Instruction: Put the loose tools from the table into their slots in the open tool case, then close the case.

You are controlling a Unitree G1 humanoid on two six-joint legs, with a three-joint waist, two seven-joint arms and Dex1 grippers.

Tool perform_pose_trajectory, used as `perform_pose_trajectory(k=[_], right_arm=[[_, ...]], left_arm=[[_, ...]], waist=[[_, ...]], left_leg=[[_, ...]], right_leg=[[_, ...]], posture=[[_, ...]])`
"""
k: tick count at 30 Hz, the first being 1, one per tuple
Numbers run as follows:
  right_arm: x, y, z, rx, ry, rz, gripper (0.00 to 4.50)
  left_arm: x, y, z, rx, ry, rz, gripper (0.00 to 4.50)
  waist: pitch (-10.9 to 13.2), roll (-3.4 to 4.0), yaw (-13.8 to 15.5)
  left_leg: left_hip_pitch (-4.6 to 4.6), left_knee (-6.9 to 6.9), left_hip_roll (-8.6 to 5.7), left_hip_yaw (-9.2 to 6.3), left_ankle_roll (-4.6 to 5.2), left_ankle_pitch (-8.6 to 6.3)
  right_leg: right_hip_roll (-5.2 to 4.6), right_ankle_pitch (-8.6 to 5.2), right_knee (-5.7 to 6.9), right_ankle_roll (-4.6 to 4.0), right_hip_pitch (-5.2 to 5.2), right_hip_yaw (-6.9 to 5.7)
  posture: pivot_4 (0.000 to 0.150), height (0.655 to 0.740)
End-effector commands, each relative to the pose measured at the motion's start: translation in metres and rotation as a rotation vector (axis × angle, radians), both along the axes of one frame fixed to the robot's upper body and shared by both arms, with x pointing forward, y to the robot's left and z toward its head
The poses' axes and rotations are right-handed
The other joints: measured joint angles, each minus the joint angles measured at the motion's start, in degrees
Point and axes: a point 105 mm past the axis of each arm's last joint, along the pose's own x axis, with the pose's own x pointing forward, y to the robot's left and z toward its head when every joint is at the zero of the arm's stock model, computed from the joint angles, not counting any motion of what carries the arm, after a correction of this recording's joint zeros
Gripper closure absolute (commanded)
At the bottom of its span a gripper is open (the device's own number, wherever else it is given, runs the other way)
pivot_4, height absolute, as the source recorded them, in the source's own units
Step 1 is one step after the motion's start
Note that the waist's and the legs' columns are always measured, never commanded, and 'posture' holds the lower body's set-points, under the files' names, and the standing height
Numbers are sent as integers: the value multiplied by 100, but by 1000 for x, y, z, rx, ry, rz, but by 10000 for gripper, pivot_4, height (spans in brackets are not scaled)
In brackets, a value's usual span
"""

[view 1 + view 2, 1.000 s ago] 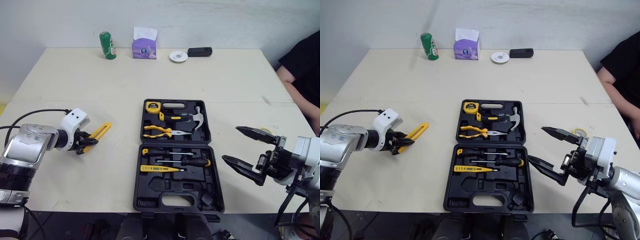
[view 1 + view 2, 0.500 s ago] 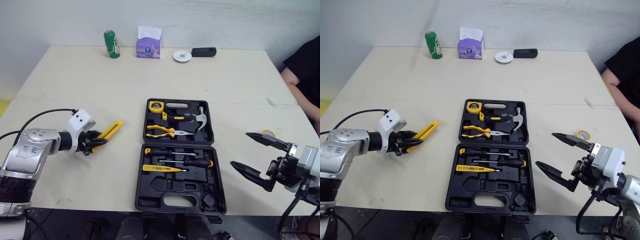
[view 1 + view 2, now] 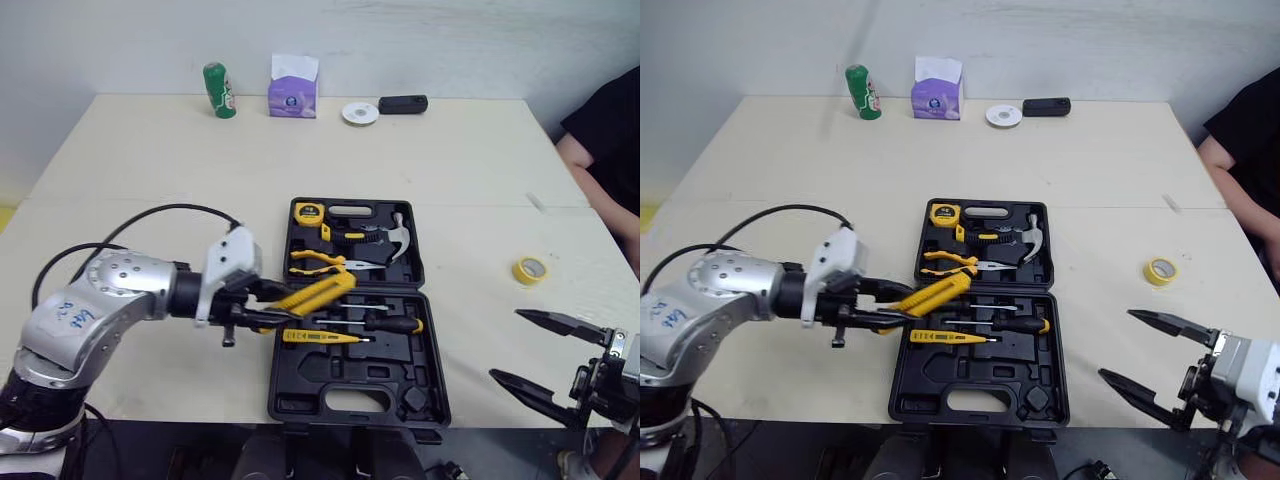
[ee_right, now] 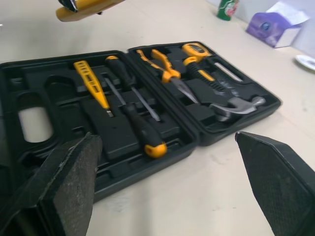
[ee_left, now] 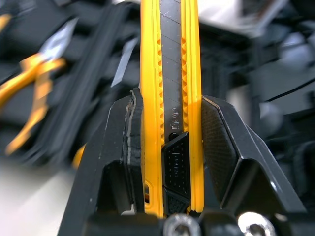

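Note:
The black tool case [image 3: 352, 402] lies open in the middle of the table, holding a tape measure [image 3: 306, 211], pliers [image 3: 318, 265], a hammer [image 3: 396, 238] and screwdrivers [image 3: 388, 323]. My left gripper [image 3: 262, 305] is shut on a yellow utility knife [image 3: 318, 293], held just above the case's left side near the hinge line. In the left wrist view the knife [image 5: 170, 88] sits clamped between both fingers [image 5: 118, 147]. My right gripper [image 3: 505, 345] stands open off the case's front right corner, with nothing in it. A yellow tape roll [image 3: 529, 270] lies right of the case.
Along the far edge stand a green can [image 3: 215, 91], a purple tissue box [image 3: 292, 88], a white disc [image 3: 357, 113] and a black device [image 3: 402, 104]. A person in black [image 3: 605, 140] sits at the right side. Bare tabletop stretches left of the case.
My left gripper has carried the knife rightward from the table left of the case to over the case. The right gripper has drawn back toward the front right edge, uncovering the tape roll.

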Motion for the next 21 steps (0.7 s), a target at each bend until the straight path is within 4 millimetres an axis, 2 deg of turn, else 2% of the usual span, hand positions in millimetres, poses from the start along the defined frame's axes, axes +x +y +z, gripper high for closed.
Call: perform_pose_trajectory(k=[1, 4, 8, 13, 21], right_arm=[[-9, 2, 12, -29, -25, -1, 0], [-13, 4, 13, -39, -11, -8, 0], [-17, 12, 15, -31, -4, -13, 0], [-18, 16, 18, -46, 16, -26, 0], [-16, 15, 21, -54, 22, -52, 0]], left_arm=[[-17, -17, -4, 13, -5, -110, 32771], [-30, -30, -12, 23, 43, -191, 32771], [-30, -48, -29, 82, 15, -233, 32771], [-12, -58, -46, 182, -86, -198, 32771], [-20, -63, -60, 213, -49, -242, 32771]], waist=[[-1, 1, 9], [0, 0, 19], [1, -1, 24], [1, -1, 22], [1, -2, 24]], left_leg=[[0, 0, -1, 0, 0, 0], [-2, 0, -2, -2, -1, 0], [-2, 9, -2, -4, 1, 0], [-4, 10, -2, -5, 0, 0], [-8, 12, 0, -8, 7, -2]], right_leg=[[0, 0, -1, 0, 0, 0], [0, 0, -3, 0, 0, -1], [0, 1, -2, 1, 4, 0], [1, 0, -4, 0, 4, -1], [-1, 0, -6, 0, 3, -2]], posture=[[1500, 7400], [1500, 7400], [1500, 7400], [1500, 7400], [1500, 7400]])
